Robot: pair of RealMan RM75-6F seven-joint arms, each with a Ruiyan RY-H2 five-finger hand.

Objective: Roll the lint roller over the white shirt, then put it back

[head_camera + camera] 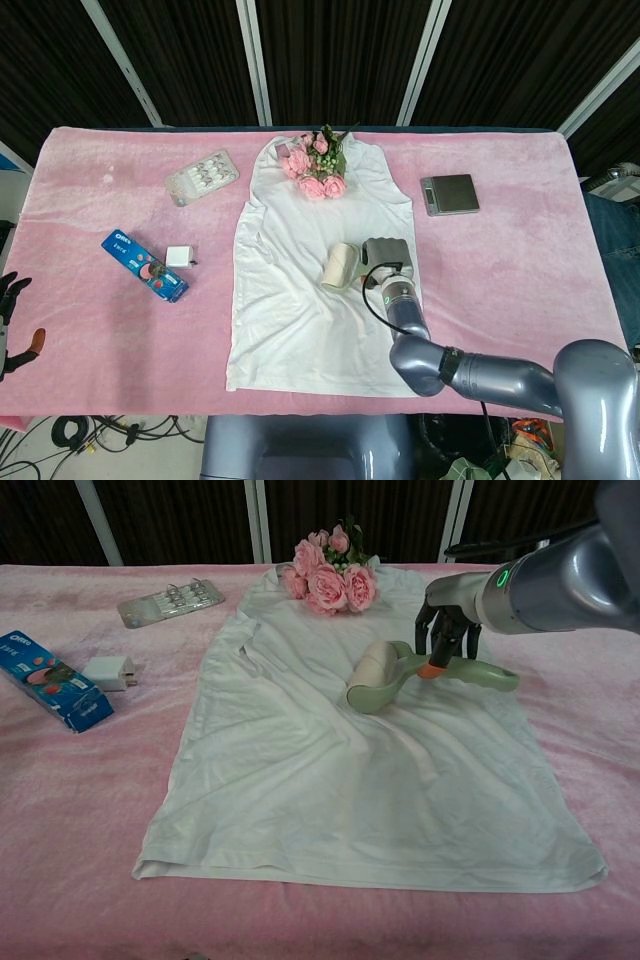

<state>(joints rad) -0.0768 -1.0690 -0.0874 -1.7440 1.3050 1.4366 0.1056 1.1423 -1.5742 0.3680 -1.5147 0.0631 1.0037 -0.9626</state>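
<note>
A white shirt lies flat across the middle of the pink table cover. The lint roller, with a cream roll and a green handle, rests on the shirt's upper middle. My right hand grips the handle just behind the roll, fingers curled down over it. Far left at the table's left edge, only dark fingertips of my left hand show in the head view; nothing is seen in it.
Pink roses lie on the shirt's collar. A blister pack, a blue box and a white charger sit on the left. A grey scale sits at the right.
</note>
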